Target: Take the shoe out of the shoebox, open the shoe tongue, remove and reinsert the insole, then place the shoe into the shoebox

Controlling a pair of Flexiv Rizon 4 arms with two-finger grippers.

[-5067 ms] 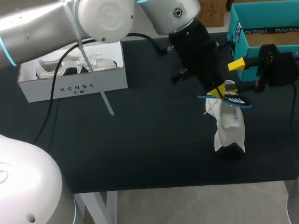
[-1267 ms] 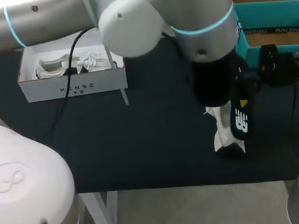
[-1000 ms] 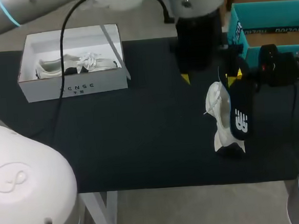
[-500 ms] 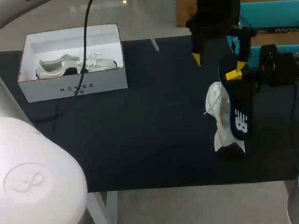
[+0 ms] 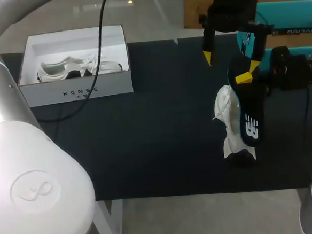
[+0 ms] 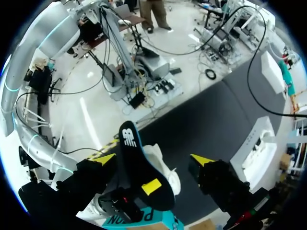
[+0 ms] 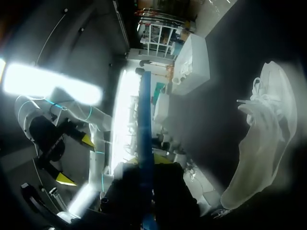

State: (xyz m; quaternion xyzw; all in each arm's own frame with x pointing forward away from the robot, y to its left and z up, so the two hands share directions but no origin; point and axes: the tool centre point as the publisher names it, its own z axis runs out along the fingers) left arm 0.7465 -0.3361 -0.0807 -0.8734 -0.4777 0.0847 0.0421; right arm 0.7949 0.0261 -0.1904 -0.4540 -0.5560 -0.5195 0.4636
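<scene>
A white shoe (image 5: 230,123) lies flat on the black table (image 5: 162,127), right of the middle. A dark navy insole (image 5: 250,113) with a white logo hangs in front of it, and my right gripper (image 5: 245,78) is shut on its upper end. In the right wrist view the insole (image 7: 145,124) shows edge-on between the fingers (image 7: 165,191), with the shoe (image 7: 264,143) beside it. My left gripper (image 5: 231,59) stands open just behind the insole, holding nothing. Its wrist view shows the insole (image 6: 139,167) and shoe (image 6: 162,165) ahead of the left gripper (image 6: 152,159).
A white shoebox (image 5: 78,89) sits at the back left with a second white shoe (image 5: 69,68) inside; it also shows in the left wrist view (image 6: 259,143). A teal box (image 5: 277,17) stands at the back right, behind my right arm.
My left arm has drawn back from the shoe toward the far right of the table, its gripper staying open. The right gripper, insole and shoe have not moved.
</scene>
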